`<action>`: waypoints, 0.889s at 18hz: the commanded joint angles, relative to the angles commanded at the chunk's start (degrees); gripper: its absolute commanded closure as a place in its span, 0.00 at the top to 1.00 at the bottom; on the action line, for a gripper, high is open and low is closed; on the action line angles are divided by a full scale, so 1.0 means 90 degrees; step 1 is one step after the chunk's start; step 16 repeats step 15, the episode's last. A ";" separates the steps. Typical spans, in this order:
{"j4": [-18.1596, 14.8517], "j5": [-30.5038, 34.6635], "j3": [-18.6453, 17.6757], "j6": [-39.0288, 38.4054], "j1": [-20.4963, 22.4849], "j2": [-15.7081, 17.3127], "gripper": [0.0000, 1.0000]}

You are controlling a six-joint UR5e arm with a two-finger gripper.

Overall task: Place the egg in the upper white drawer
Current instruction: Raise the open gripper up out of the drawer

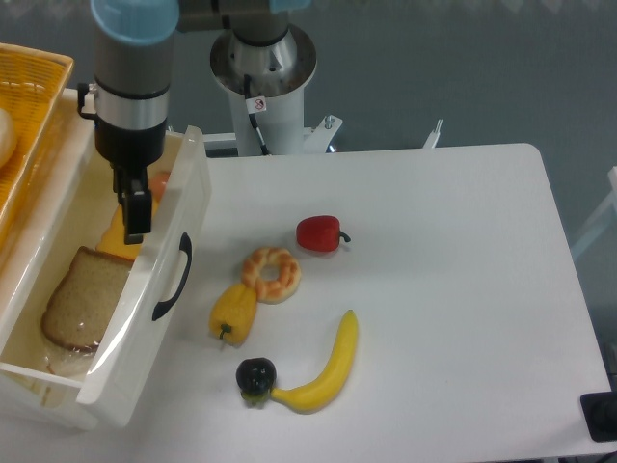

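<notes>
While the arm hangs over the left side of the scene, the tool (pixel 136 217) sits above the inside of the upper white drawer (pixel 164 328), close to its right wall. Honestly can't tell if the tool is released or clenched, since from this angle the fingers just read as one dark block. Nothing is visibly held in it.

The egg (pixel 160 182) is inside the drawer near the back right corner, just a small salmon-orange bit peeking out beside the tool, partly hidden by the arm. It looks like it's resting next to a yellow-orange piece (pixel 114 238) that I can't really identify. Further toward the front of the drawer there's a slice of bread (pixel 77 302) lying flat.

The drawer is pulled out, black handle (pixel 174 278) facing the worktop (pixel 463 289). Behind it on the far left is an orange wicker basket (pixel 29 106).

Out on the worktop: a red pepper (pixel 320 233), a glazed donut (pixel 272 273) just below and left of it, a yellow pepper (pixel 233 313) touching the donut's lower left edge, and a banana (pixel 328 367) with a dark round fruit (pixel 255 377) right at its lower end.
</notes>
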 joint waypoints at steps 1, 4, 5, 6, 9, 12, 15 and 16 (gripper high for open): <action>0.0000 0.0000 0.0000 -0.0204 0.0078 0.0049 1.00; 0.0049 0.0010 0.0010 -0.0626 0.0342 0.0254 1.00; 0.0049 0.0116 0.0010 -0.0626 0.0381 0.0322 1.00; 0.0039 0.0301 0.0010 -0.0646 0.0401 0.0362 1.00; -0.0039 0.0926 -0.0019 -0.0675 0.0469 0.0391 1.00; 0.0009 0.1278 -0.0068 -0.0675 0.0499 0.0284 1.00; 0.0020 0.1630 -0.0098 -0.0675 0.0518 0.0089 1.00; 0.0020 0.1630 -0.0098 -0.0675 0.0518 0.0089 1.00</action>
